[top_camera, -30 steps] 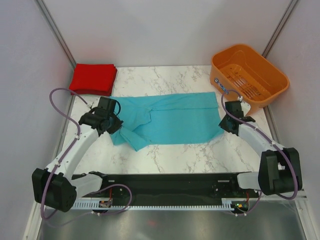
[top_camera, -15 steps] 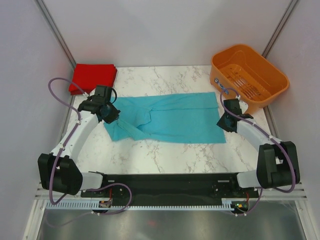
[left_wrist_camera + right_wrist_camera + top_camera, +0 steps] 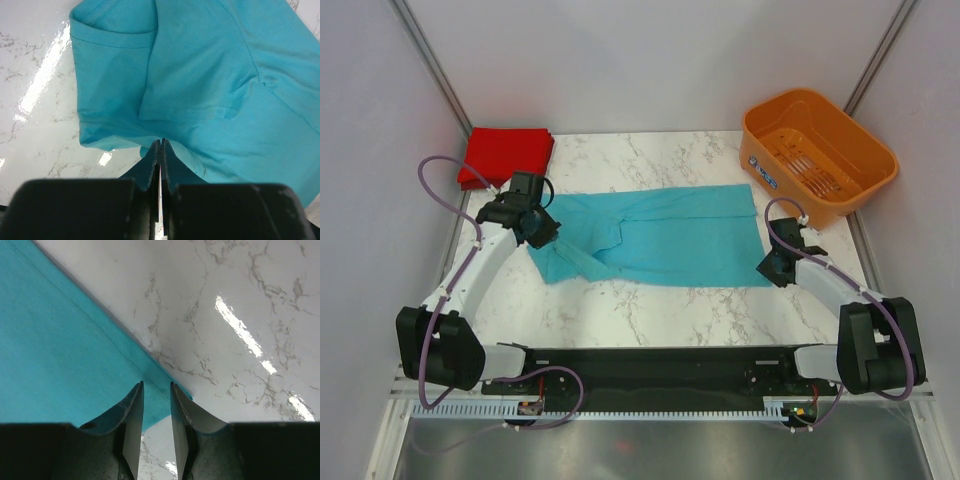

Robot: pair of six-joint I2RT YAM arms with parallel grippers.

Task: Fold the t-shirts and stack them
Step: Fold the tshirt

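The teal-blue t-shirt (image 3: 665, 235) lies spread flat across the middle of the table, with its left sleeve bunched in folds. The red t-shirt (image 3: 506, 156) lies folded at the back left corner. My left gripper (image 3: 542, 228) is at the teal shirt's left edge. In the left wrist view, the left gripper (image 3: 161, 142) is shut, pinching the teal cloth (image 3: 210, 75) at its tips. My right gripper (image 3: 775, 268) is over the shirt's near right corner. In the right wrist view, the right gripper (image 3: 156, 385) is open, its jaws either side of the hem corner (image 3: 60, 350).
An orange slotted basket (image 3: 820, 150) stands at the back right, close to the right arm. Grey walls close in both sides. Bare marble table (image 3: 660, 305) shows in front of the teal shirt.
The left gripper pulled the shirt's left side back, then stayed still. The right gripper moved nearer along the shirt's right edge to its near corner.
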